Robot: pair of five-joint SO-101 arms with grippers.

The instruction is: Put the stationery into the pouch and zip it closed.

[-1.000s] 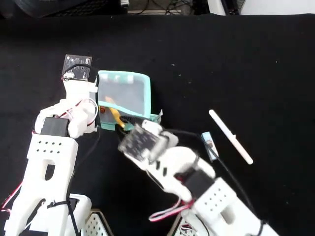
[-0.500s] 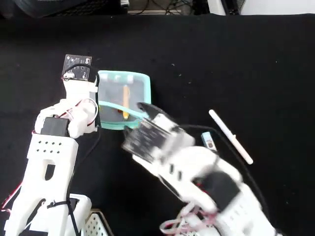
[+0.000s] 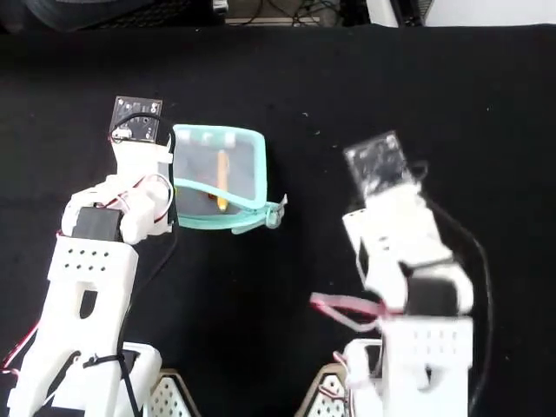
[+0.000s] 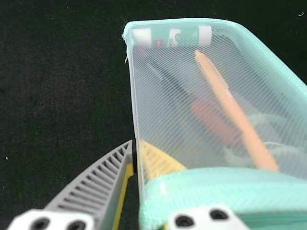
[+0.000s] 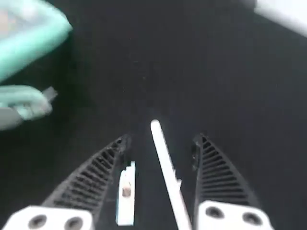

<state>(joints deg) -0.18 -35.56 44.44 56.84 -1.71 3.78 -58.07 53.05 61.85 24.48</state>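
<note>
A teal mesh pouch (image 3: 217, 174) lies left of the table's middle, its mouth and zipper tab (image 3: 276, 211) toward the front. An orange pencil (image 3: 221, 178) lies inside it, also seen through the mesh (image 4: 230, 115). My left gripper (image 4: 136, 158) is shut on the edge of the pouch (image 4: 192, 96), at its left side (image 3: 176, 193). My right arm (image 3: 387, 187) stands over the right half of the table. Its gripper (image 5: 160, 141) is open above a white pen (image 5: 168, 177), which lies between the fingers. A small blue-and-white eraser (image 5: 125, 194) lies beside the pen.
The table is covered in black cloth (image 3: 347, 78). The pouch's corner (image 5: 24, 33) and its zipper tab (image 5: 29, 103) lie off to one side of my right gripper. Both arm bases stand at the table's front edge.
My right gripper let the orange pencil go into the pouch, then swung right to hang over the pen and eraser. The left arm kept still.
</note>
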